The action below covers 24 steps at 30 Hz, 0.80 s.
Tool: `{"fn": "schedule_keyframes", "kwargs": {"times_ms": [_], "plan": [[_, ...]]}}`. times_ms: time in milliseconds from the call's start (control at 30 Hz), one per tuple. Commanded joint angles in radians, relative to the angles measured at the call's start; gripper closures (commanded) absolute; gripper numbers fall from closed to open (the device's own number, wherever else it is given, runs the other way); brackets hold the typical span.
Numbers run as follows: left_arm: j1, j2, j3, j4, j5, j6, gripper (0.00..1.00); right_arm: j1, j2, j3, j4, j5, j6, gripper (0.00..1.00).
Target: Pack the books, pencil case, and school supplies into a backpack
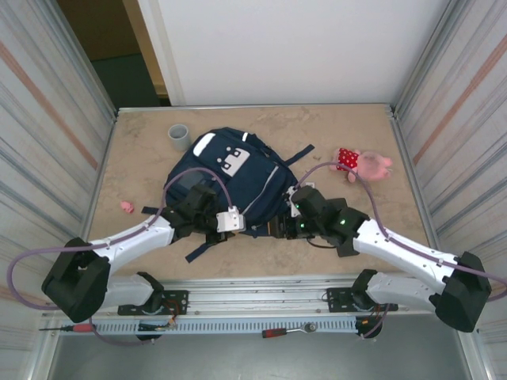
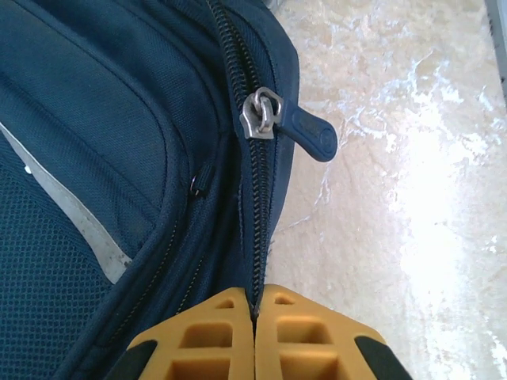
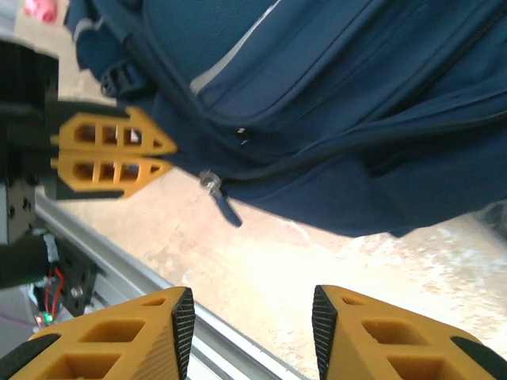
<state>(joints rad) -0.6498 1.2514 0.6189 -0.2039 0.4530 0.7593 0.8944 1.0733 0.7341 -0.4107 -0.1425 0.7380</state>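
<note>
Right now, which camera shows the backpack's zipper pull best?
Left wrist: the zipper pull sits close and sharp on the backpack. The right wrist view shows the zipper pull small and distant. From above it is too small to tell.

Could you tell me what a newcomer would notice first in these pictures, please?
The large navy blue fabric backpack lies in the middle of the beige table. The left gripper is shut at the zip line, short of its silver slider; the right gripper hovers open. A pink and red plush toy lies far right.
</note>
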Motion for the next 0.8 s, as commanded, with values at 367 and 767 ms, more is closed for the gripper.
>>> {"fn": "schedule_keyframes", "kwargs": {"times_ms": [367, 767], "plan": [[0.006, 0.003, 0.055, 0.058, 0.170, -0.158, 1.00, 0.072, 0.222, -0.029, 0.325, 0.052, 0.113, 0.53], [0.025, -0.001, 0.052, 0.070, 0.193, -0.179, 1.00, 0.067, 0.275, 0.065, 0.183, 0.201, 0.117, 0.87]]}}
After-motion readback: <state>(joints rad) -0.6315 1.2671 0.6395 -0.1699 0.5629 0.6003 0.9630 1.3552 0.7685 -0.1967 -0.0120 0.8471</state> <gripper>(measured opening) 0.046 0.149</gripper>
